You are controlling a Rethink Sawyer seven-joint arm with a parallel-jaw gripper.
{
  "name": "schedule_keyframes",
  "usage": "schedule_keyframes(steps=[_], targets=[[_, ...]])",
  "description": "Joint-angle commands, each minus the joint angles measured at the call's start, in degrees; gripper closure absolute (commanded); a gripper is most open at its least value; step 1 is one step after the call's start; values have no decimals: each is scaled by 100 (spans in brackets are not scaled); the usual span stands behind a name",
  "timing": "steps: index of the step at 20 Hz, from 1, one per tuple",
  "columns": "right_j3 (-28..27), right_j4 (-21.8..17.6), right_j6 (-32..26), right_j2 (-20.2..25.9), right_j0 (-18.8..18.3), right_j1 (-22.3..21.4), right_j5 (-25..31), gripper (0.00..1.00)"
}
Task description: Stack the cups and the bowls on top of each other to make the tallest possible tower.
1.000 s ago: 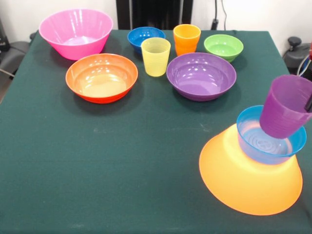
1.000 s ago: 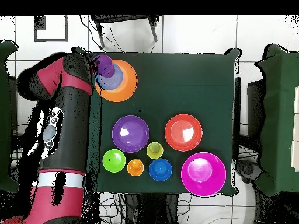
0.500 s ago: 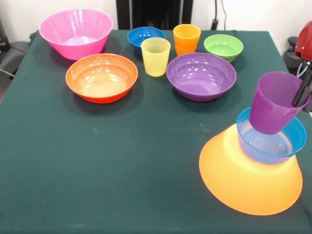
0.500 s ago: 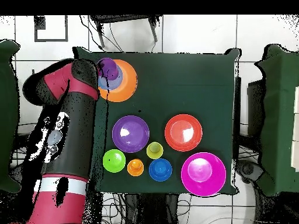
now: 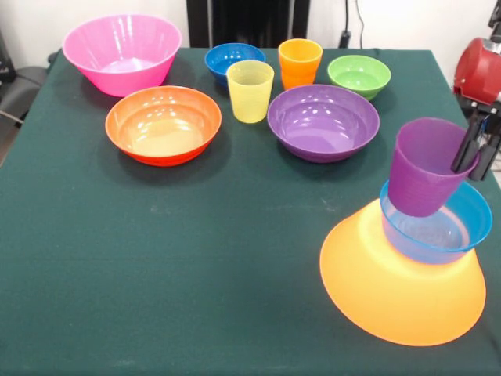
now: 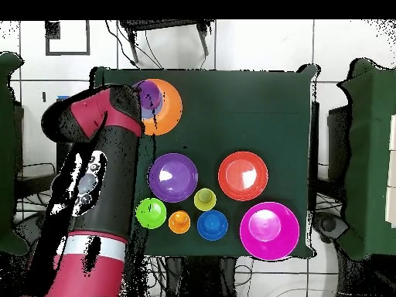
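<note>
Your arm runs up the left side of the overhead view, from the base at the bottom edge to the table's far left corner. In the front view only its red wrist and the dark gripper show, at the right edge.

One finger sits inside the purple cup, the other outside its rim on the right: you have the cup's wall pinched between narrowly spaced fingers.

The purple cup is mouth up, near upright, with its base held above the light blue bowl.

The light blue bowl sits mouth up on the yellow-orange bowl, which lies upside down on the green tablecloth. That is your tower so far.

Loose pieces, all mouth up, far side of the table:
- pink bowl, far left corner
- orange-red bowl
- purple bowl
- yellow cup, between those two
- dark blue bowl, orange cup, green bowl in the back row
</note>
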Motion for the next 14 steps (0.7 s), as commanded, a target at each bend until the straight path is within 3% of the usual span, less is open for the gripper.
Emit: schedule_keyframes(steps=[1, 6, 14], targets=[[790, -18, 31, 963, -193, 39, -373, 100], [883, -8, 193, 1064, -210, 71, -612, 100], [953, 97, 242, 1225, -231, 70, -535, 100]])
